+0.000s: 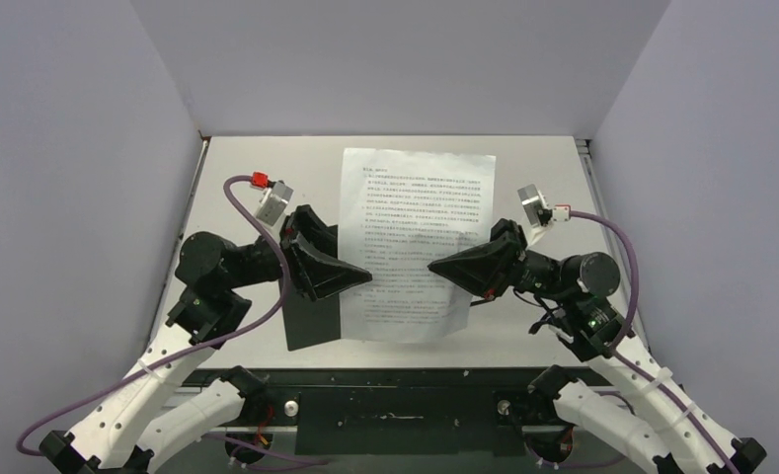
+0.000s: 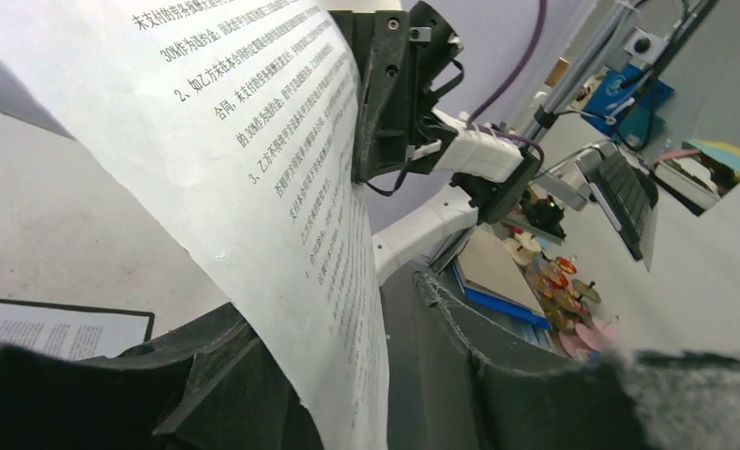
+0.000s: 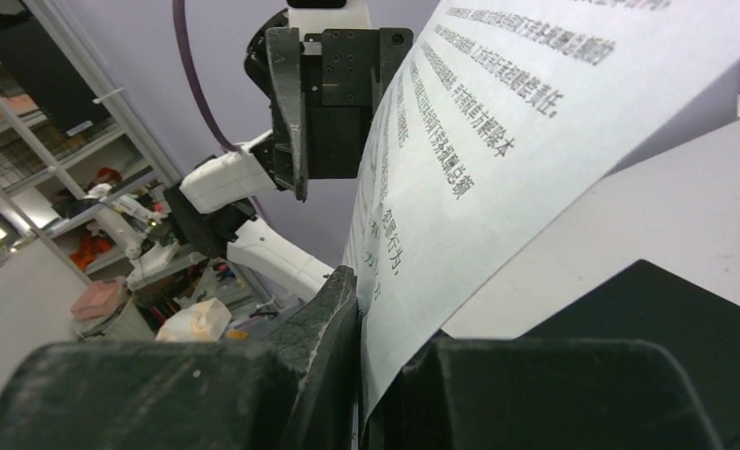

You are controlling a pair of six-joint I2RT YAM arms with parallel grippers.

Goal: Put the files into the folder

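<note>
Pinching the printed sheet (image 1: 415,237) at its right side, the right gripper (image 1: 434,267) holds it aloft; left gripper (image 1: 365,279) spread astride its left side, above the open folder (image 1: 311,321).

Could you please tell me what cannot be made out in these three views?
Top view: the folder is mostly hidden beneath the sheet and the left end effector; its spine clip is unseen.
Top view: the sheet's print is too small to read.
Both wrist views: frame edges cut off the sheet.

We list: one grey counter (image 1: 257,168), pale walls (image 1: 69,148) on three sides; beyond them, metal shelving (image 3: 42,141) with clutter, and a keyboard (image 2: 628,192).
</note>
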